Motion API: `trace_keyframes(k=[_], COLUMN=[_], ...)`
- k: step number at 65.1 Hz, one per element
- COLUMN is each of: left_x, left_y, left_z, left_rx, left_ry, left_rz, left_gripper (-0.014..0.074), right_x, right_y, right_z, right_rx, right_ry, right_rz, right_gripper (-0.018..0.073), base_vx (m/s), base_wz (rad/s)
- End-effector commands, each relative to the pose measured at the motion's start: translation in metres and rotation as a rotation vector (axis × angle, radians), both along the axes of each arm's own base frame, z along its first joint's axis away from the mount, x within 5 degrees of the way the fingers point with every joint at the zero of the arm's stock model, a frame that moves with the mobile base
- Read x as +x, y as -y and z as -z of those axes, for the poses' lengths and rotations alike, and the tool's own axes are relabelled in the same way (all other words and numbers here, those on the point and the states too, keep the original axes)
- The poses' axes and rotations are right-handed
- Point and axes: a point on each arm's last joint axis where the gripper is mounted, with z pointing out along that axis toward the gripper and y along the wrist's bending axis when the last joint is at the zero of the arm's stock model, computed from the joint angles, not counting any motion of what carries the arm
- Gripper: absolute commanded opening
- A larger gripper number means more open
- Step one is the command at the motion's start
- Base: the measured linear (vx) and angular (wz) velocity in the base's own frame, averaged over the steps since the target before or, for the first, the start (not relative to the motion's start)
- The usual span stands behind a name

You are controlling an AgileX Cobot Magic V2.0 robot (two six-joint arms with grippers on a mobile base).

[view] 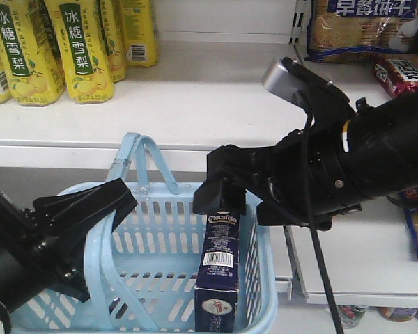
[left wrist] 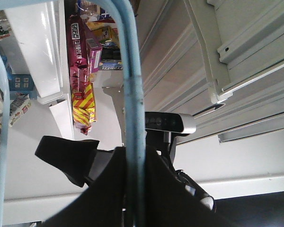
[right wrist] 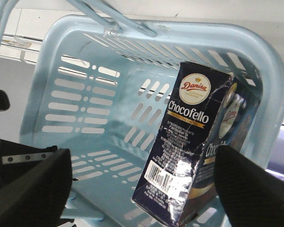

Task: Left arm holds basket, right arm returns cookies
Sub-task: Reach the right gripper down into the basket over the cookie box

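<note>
1. One light blue basket (view: pixel 261 278), two hoop handles, one navy cookie carton (view: pixel 219 271) upright inside against the right wall.
2. Left gripper (view: pixel 90 209) clamped on a basket handle (left wrist: pixel 132 94), wedge fingers closed around the bar.
3. Right gripper (view: pixel 226 191) directly above the carton top, fingers spread wide on either side, not gripping.
4. Plenty of bare basket floor left of the carton; shelf edge just behind the rim.
5. On the shelf: several yellow bottles (view: pixel 80 49) far left, wide open board mid-shelf.

Shop: white shelves (view: pixel 195 97) stocked with yellow drink bottles (view: pixel 80 49), snack packets (view: pixel 366 28).
</note>
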Motion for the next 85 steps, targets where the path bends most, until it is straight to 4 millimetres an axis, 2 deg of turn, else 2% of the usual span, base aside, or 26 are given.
trace_keyframes(k=[1,9,38,49,56,85], left_x=[0.004,0.004,0.004,0.004,0.004,0.004], left_y=[-0.006,-0.006,-0.006,-0.006,-0.006,-0.006], left_z=[-0.023,-0.023,-0.023,-0.023,-0.023,-0.023], left_rx=[-0.138,-0.138,-0.138,-0.139,-0.139,-0.139], left_ry=[0.076,0.076,0.076,0.076,0.076,0.076], left_rz=[-0.047,-0.047,-0.047,-0.047,-0.047,-0.047], left_gripper=[-0.0003,-0.0003,-0.0003,-0.0003,-0.0003,-0.0003], right_x=[-0.001,-0.005,0.003,-0.003,0.001,0.005], right_y=[-0.005,-0.011,-0.011,-0.029,-0.032,-0.029], right_z=[-0.014,-0.011,0.0,0.005,0.01,0.018], right_rx=[0.05,0.029,-0.036,-0.028,-0.046,-0.128], right_ry=[0.054,0.049,0.002,0.01,0.004,0.02], right_rz=[0.018,0.006,0.086,0.044,0.048,0.054], right_gripper=[0.0574,0.0574,0.0573,0.0569,0.0569,0.0569], base_vx=[0.0,0.0,0.0,0.0,0.0,0.0], base_wz=[0.0,0.0,0.0,0.0,0.0,0.0])
